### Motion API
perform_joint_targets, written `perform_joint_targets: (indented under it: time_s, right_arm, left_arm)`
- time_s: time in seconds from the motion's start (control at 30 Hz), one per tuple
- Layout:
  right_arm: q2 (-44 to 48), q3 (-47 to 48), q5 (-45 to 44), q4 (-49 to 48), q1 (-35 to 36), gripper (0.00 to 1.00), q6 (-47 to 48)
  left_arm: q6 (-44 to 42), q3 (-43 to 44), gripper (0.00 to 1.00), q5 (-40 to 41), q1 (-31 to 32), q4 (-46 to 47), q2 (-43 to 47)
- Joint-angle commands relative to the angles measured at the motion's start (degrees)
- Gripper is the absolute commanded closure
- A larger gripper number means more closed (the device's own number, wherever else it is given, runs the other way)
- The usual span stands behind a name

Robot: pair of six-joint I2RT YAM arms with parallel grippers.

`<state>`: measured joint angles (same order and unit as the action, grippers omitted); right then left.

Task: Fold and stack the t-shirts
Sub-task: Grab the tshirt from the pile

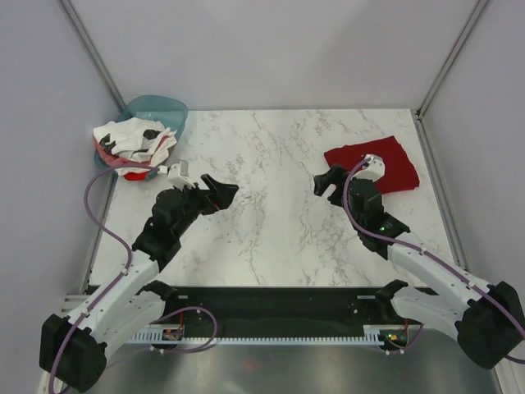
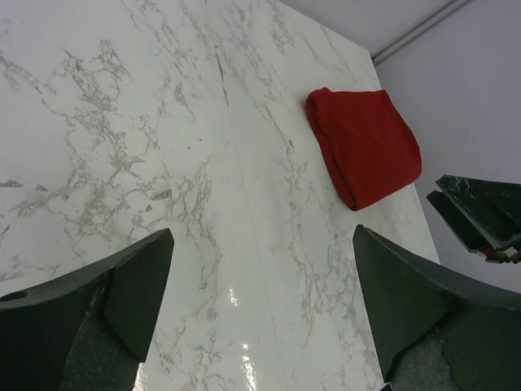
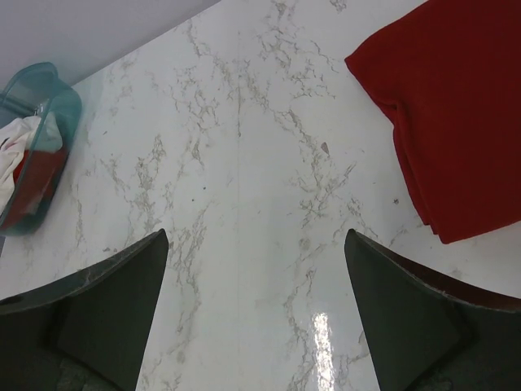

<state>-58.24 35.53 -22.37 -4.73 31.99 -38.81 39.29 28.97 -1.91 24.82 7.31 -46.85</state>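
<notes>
T-shirts [image 1: 131,141] not yet folded lie heaped in the teal basket [image 1: 166,109] at the far left corner of the surface [image 1: 271,238]. The heap shows white fabric with black print and some red fabric beneath it, spilling over the near rim. One dark red t-shirt [image 1: 373,164] is already folded and lies flat at the far right of the surface, its long axis running roughly left to right in the overhead view.

Left end effector [image 1: 223,193]: fingers spread wide, nothing between them, hovering above bare marble near the centre-left. Its wrist view confirms the gap [image 2: 260,277] holds only the surface below.

Right end effector [image 1: 326,180]: fingers likewise spread wide and empty [image 3: 256,277], positioned just beside the near-left corner of the folded shirt but not touching it.

Governing relation for the coming move: the heap lies to the left of, and farther from the bases than, the left end effector, which points toward the table centre and away from the basket. The left arm is clearly the nearer of the two; the right arm is well apart from the basket, across the full width of the surface.

Assessment: one shirt appears finished, and the next step is likely drawing a shirt from the heap. This would require the left arm to turn toward the basket. Loose overlapping fabric may cause more than one garment to lift together.
</notes>
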Motion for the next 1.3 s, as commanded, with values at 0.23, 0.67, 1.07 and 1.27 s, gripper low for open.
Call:
perform_joint_targets:
  time_s: [0.23,0.67,1.07,1.27]
  right_arm:
    - [1.2,-1.3,-1.4,-2.2,-0.2,0.02,-0.1]
    - [1.9,-2.7,0.2,-4.6,-0.2,0.02,0.5]
    - [2.2,-2.9,2.2,-5.1,-0.2,0.02,-0.1]
    - [2.6,-3.0,3.9,-4.8,-0.3,0.02,-0.7]
  left_arm:
    - [-2.6,1.9,0.02,13.1,-0.2,-5.6,1.4]
    - [12.4,27.7,0.12,25.2,-15.9,-31.8,-22.5]
    - [4.8,50.2,0.25,35.1,-24.1,-37.4,-45.8]
    - [3.7,60.8,0.25,39.4,-27.8,-41.7,-57.0]
